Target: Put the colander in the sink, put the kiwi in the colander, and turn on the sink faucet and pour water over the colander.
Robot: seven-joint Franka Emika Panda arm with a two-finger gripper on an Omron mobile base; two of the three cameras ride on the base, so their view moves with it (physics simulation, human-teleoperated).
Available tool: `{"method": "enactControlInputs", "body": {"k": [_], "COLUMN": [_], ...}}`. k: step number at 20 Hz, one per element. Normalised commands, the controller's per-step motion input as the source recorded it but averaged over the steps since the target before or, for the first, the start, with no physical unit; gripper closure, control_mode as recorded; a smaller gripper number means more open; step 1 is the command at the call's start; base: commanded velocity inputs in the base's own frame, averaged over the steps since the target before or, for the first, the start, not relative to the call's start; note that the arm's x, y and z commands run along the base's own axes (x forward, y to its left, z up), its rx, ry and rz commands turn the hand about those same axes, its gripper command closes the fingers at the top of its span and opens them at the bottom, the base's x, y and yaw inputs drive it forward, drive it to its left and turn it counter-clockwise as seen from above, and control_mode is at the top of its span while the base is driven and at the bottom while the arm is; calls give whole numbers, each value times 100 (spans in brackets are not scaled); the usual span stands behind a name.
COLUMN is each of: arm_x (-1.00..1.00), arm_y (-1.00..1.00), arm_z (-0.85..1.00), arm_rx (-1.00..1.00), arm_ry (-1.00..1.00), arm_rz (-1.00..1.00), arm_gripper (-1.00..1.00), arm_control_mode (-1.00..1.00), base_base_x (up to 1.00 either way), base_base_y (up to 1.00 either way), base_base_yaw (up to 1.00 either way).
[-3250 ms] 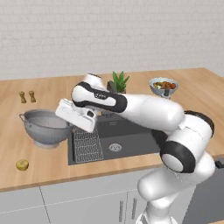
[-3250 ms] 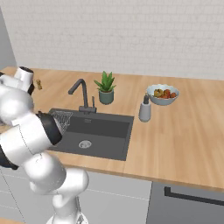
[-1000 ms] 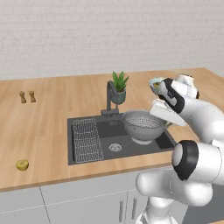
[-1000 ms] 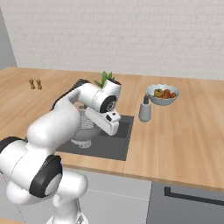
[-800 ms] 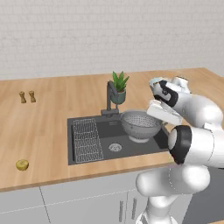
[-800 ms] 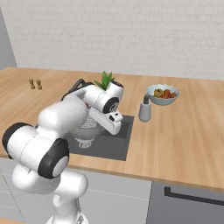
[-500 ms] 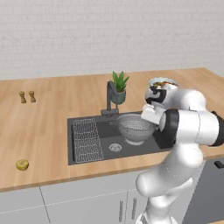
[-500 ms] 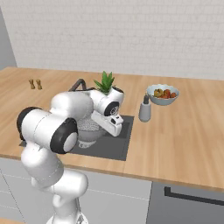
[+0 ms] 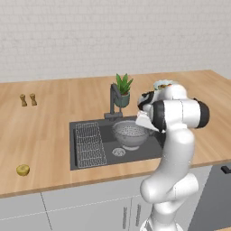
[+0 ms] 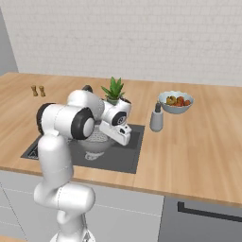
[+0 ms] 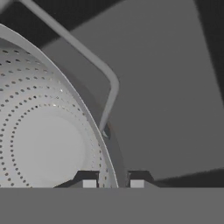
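Note:
The grey perforated colander is held over the dark sink, right of the wire rack. My gripper is shut on its right rim. In the hand view the rim of the colander runs between the two fingertips of my gripper, with a side handle above. My arm partly hides the colander in the right base view. The kiwi lies on the wooden counter, front left of the sink. The dark faucet stands behind the basin, with no water running.
A potted plant stands beside the faucet. Two small brown shakers are at the back left. A soap dispenser and a white fruit bowl stand right of the sink.
The colander has moved a little left and lower over the basin, still gripped. My arm has folded in, its elbow swinging over the sink's right edge.

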Motion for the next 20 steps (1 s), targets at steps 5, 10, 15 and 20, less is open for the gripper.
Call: {"method": "enactControlInputs", "body": {"k": [5, 10, 15, 20], "arm_x": [63, 13, 0, 0], "arm_y": [23, 30, 33, 24], "arm_z": [-46, -57, -52, -19], "arm_rx": [0, 0, 0, 0], "arm_ry": [2, 10, 6, 5], "arm_rz": [7, 8, 6, 6], "arm_gripper": [100, 100, 100, 100], "arm_control_mode": [-100, -100, -100, -100], "base_base_x": [0, 0, 0, 0], "base_base_y": [0, 0, 0, 0], "base_base_yaw": [0, 0, 0, 0]}}
